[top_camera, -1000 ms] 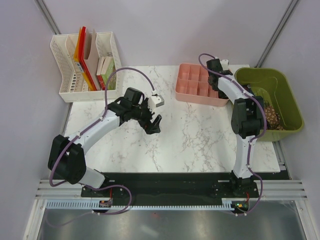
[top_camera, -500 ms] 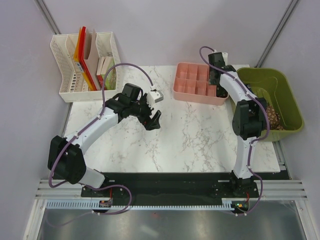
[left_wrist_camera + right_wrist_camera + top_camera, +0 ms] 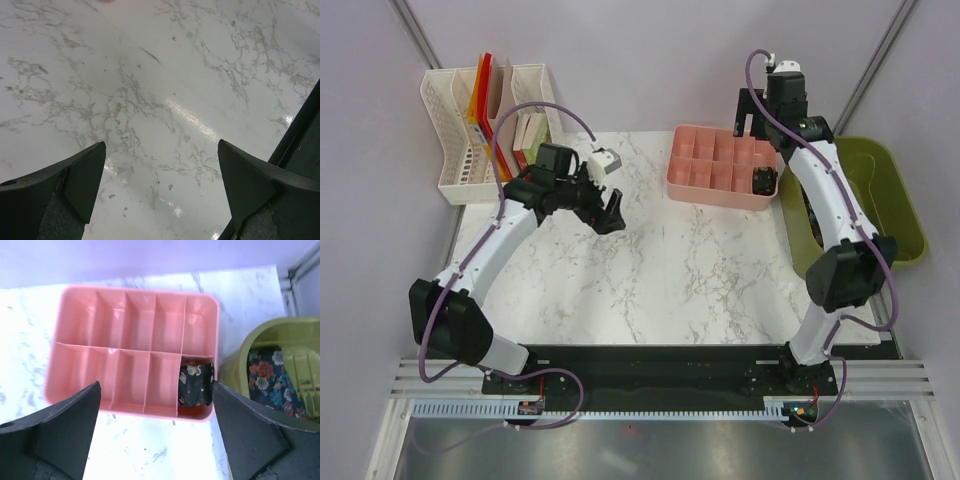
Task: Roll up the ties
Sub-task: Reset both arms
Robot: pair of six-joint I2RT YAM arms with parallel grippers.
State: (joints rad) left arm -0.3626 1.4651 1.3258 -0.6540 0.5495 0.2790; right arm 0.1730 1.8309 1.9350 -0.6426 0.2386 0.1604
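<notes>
A rolled dark tie (image 3: 196, 385) with pale flowers sits in the near right compartment of the pink tray (image 3: 125, 325), and shows as a dark lump (image 3: 763, 181) in the top view. Another floral tie (image 3: 270, 382) lies in the green bin (image 3: 235, 365). My right gripper (image 3: 156, 390) is open and empty, raised above the tray (image 3: 705, 190) with the rolled tie just inside its right finger's edge; in the top view it (image 3: 750, 112) hangs over the tray's far right corner. My left gripper (image 3: 161, 150) is open over bare marble, at the table's back left (image 3: 610, 208).
A white file rack (image 3: 490, 130) with folders and books stands at the back left corner. The green bin (image 3: 895, 200) sits on the table's right side, partly behind my right arm. The table's dark edge (image 3: 305, 135) shows in the left wrist view.
My right gripper opened, let go of the rolled tie in the tray and rose back away from it. My left arm swung toward the back left.
</notes>
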